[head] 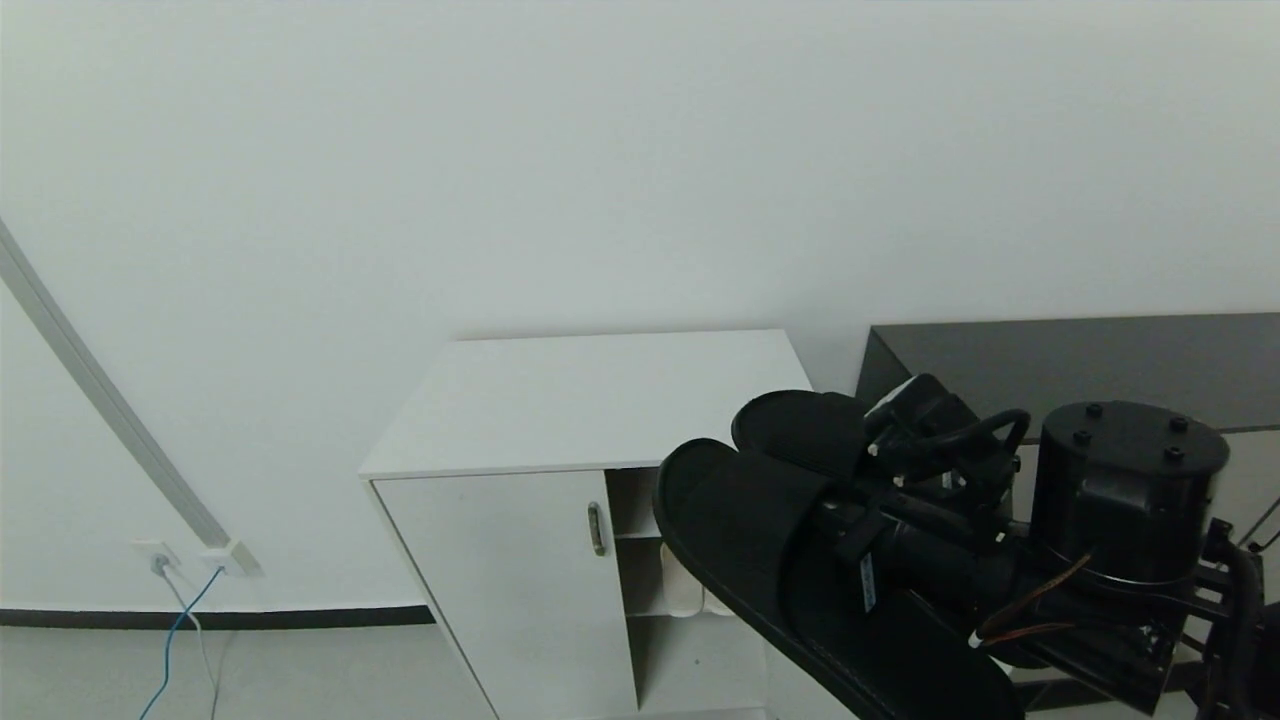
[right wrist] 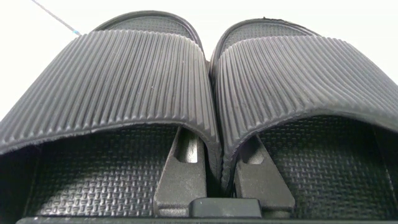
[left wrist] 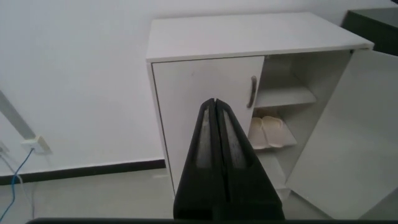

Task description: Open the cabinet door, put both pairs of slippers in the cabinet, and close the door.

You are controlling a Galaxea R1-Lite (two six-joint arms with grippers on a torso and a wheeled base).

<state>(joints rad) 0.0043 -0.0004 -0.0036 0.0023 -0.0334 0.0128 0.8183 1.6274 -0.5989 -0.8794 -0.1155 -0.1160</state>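
The right pincer (right wrist: 217, 144) is seen closed on the pair of black slippers (head: 760, 520), one finger slid under each strap so that the two touching inner walls are clamped together. By this grip both slippers are carried as one piece, soles side by side and toes pointed away from the wrist. In the head view the pair is held up in the lower right of the frame, in front of the open half of the cabinet (head: 590, 400). This is judged to be a carrying pose ahead of the insertion.

The left pincer (left wrist: 214, 124) is shown shut, with nothing held between its fingers, and is aimed at the cabinet front from some way off.

Behind the held pair, the white slippers (left wrist: 268, 132) are found lying side by side on the middle shelf, so one pair is judged stowed. The shelf above (left wrist: 283, 96) is left free. The left door (head: 500, 580), with its handle (head: 596, 528), is kept shut, while the right door (left wrist: 351, 137) is swung wide open. The door edge, the shelf fronts and the white pair are what could be struck. A dark tabletop (head: 1080, 360) is placed at the right of the cabinet, and a wall socket (head: 155, 553) with a blue cable is seen at lower left.
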